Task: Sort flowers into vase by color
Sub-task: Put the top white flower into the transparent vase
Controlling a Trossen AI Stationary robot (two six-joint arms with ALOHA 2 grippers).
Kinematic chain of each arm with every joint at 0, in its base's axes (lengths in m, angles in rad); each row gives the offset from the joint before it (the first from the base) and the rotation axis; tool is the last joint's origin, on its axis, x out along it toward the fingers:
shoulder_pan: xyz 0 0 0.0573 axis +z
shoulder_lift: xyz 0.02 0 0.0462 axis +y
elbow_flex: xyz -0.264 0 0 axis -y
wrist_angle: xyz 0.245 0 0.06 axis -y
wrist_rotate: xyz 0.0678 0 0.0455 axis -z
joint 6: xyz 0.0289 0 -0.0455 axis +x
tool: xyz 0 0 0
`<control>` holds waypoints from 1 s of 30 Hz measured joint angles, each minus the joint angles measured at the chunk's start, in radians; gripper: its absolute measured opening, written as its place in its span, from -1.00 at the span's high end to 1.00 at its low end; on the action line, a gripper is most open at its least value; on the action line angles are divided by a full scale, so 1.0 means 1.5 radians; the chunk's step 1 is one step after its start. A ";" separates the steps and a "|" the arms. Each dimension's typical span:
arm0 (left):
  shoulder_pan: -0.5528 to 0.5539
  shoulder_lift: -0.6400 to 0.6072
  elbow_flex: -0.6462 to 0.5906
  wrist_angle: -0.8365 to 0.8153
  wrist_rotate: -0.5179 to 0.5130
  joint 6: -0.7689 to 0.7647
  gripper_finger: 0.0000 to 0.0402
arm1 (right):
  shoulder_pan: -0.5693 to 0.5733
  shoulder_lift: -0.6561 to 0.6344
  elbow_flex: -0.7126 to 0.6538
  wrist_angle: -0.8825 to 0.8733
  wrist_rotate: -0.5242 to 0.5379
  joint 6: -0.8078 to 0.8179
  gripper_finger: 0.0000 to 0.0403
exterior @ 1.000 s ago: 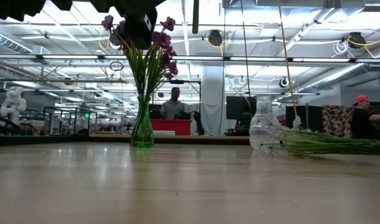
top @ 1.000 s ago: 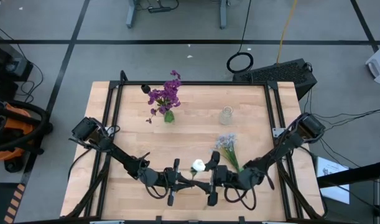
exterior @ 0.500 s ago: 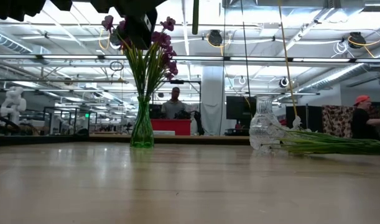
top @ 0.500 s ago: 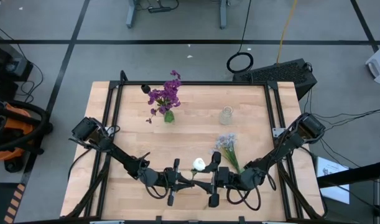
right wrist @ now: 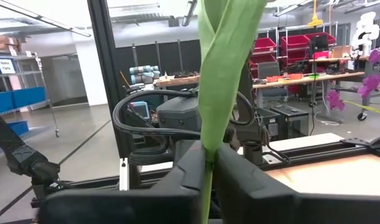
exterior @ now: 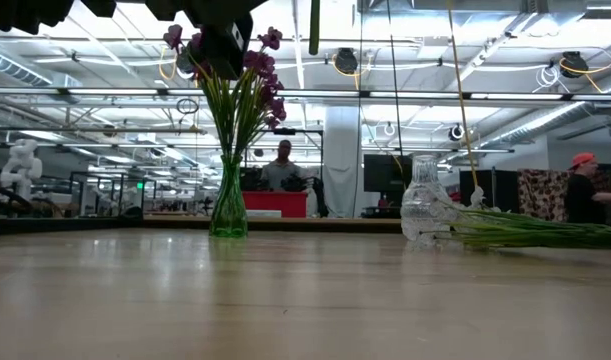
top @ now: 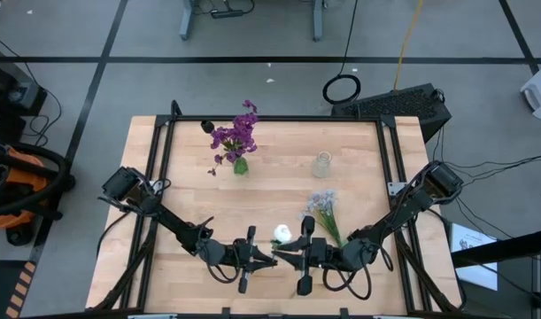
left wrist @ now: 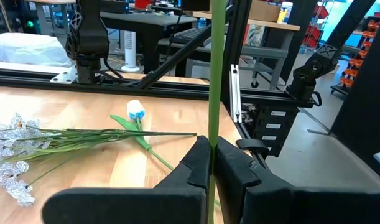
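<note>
A white flower [top: 282, 235] on a green stem [left wrist: 216, 74] is held near the table's near edge between my two grippers, which face each other. My left gripper [top: 268, 258] and my right gripper [top: 286, 257] are both shut on it. The stem's lower end [exterior: 314, 30] hangs well above the tabletop. The purple flowers [top: 237, 135] stand with their stems in a green vase [top: 241, 166] at the far left. Right of centre, the pale grey-lilac flowers [top: 322, 204] lie flat on the table, with another white bud [left wrist: 135, 111] lying beyond them. My left gripper pinches the bare green stem [left wrist: 211, 134] between its two fingers, coming level from the table's left, the fingers across the stem. The stem stands roughly upright and clear of the table. My right gripper pinches the stem where a twisted green leaf [right wrist: 209, 140] wraps it, between its two fingers, level from the table's right. The leaf rises above the fingers.
A clear glass vase [top: 322, 164] stands at the far right of centre, holding nothing. A dark frame rail [top: 390, 159] runs along the table's edges. Bare wood lies between the two vases and across the left half.
My right gripper has shut on the stem beside my left gripper, which has kept its hold. The flower has stayed where it was.
</note>
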 joint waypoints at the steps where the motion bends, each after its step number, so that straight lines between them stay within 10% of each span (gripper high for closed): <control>1: 0.000 0.000 0.000 0.000 0.000 0.000 0.92 | 0.000 0.000 0.000 0.000 0.001 0.000 0.93; 30: -0.014 0.000 0.001 -0.032 -0.008 -0.038 -0.11 | 0.048 -0.203 0.000 -0.337 0.132 0.040 0.99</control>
